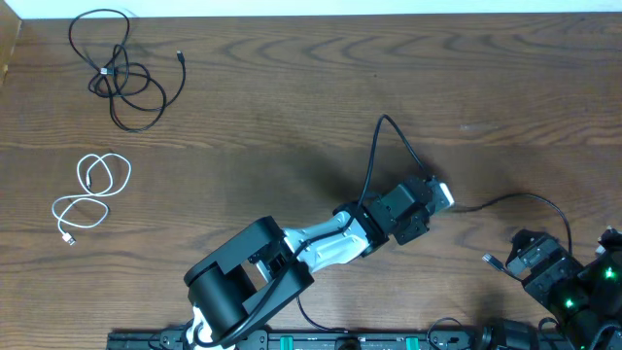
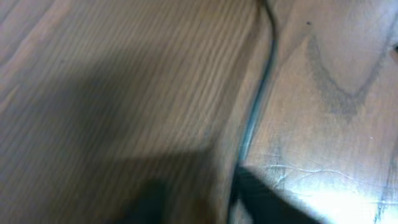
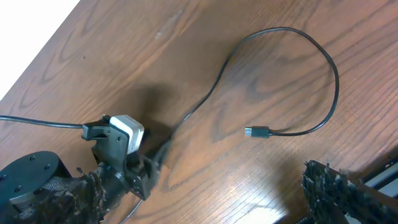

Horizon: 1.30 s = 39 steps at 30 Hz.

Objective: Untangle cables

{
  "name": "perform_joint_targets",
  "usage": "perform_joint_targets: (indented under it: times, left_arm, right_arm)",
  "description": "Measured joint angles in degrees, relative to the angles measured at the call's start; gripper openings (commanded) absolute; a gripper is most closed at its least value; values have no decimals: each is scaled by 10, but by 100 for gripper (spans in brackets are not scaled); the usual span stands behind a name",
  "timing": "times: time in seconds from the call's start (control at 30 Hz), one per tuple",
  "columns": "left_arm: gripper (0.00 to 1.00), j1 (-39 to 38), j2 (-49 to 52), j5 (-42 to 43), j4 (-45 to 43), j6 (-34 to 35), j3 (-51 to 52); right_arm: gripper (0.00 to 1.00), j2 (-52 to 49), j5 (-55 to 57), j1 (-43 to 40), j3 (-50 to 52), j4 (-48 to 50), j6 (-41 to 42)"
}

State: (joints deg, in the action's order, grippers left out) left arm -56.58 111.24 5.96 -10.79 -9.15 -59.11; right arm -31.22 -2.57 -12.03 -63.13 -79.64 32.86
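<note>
Three cables lie well apart on the wooden desk [image 1: 292, 87]. Toward the far left corner a black cable [image 1: 121, 83] lies in overlapping loops, with one plug end [image 1: 182, 56] sticking out to the right of them. Nearer, along the left edge, a white cable [image 1: 92, 194] rests in a loose figure of eight, its connector [image 1: 68, 238] at the near end.

A second black cable [image 1: 374, 156] crosses the middle of the desk. It runs from the near side up to the left pincer [image 1: 437, 194] and comes out on the other side. From there it sweeps round in a wide arc and ends in a small flat plug [image 3: 256, 132] lying on the wood. Any print on the plugs is too small to read.

The left pincer reaches low over the middle of the desk, with a white block [image 3: 127, 132] at its tip. The blurred left wrist view shows the cable running along the grain to a dark finger [image 2: 267, 202] at the bottom edge. Whether the fingers actually pinch the cable I cannot tell.

The right pincer [image 1: 515, 258] sits at the near right, its fingers spread wide with nothing between them. The flat plug lies on the desk just ahead of the gap. Green lights [image 1: 569, 303] glow on its arm.
</note>
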Motion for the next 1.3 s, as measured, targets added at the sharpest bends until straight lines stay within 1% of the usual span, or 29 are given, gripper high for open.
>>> perform_joint_targets:
  times: [0.17, 0.23, 0.27, 0.3, 0.33, 0.43, 0.47, 0.6, 0.73, 0.8, 0.93, 1.0, 1.1, 1.2, 1.3]
  left_arm:
    - [85, 0, 0, 59, 1, 18, 0]
    - [82, -1, 0, 79, 1, 19, 0]
    - [78, -1, 1, 86, 0, 19, 0]
    - [71, -1, 6, 92, -2, 21, 0]
    - [53, -2, 15, 97, -6, 21, 0]
    - [11, -2, 45, 102, -34, 23, -5]
    - [8, -2, 51, 103, -41, 22, -9]
    - [8, -1, 52, 81, -40, 26, -11]
    - [8, 5, 21, 0, -10, 34, -7]
    - [7, 19, -16, -47, -4, 36, -4]
    - [8, 73, -130, -120, -6, 56, -4]
    - [8, 106, -182, -140, -2, 74, -4]
    - [8, 148, -225, -156, 15, 101, -5]
    - [8, 179, -243, -162, 46, 122, -5]
    - [8, 193, -243, -162, 70, 134, -5]
  right_arm:
    - [99, 0, 0, 0, 0, 0, 0]
    - [99, 0, 0, 0, 0, 0, 0]
    - [99, 0, 0, 0, 0, 0, 0]
    - [99, 0, 0, 0, 0, 0, 0]
    - [99, 0, -3, 0, 0, -2, 0]
    - [99, 0, -8, 0, 0, -9, 0]
    - [99, 0, -9, 0, 0, -11, 0]
    - [99, 0, -11, 0, 0, -19, 0]
    - [99, 0, -11, 0, 0, -21, 0]
    - [99, 0, -11, 0, 0, -21, 0]
    - [99, 0, -13, 0, 0, -21, 0]
    - [99, 0, -13, 0, 3, -21, 0]
    - [99, 0, -13, 0, 12, -20, 0]
    - [99, 0, -13, 0, 27, -18, 0]
    - [99, 0, -14, 0, 42, -16, 0]
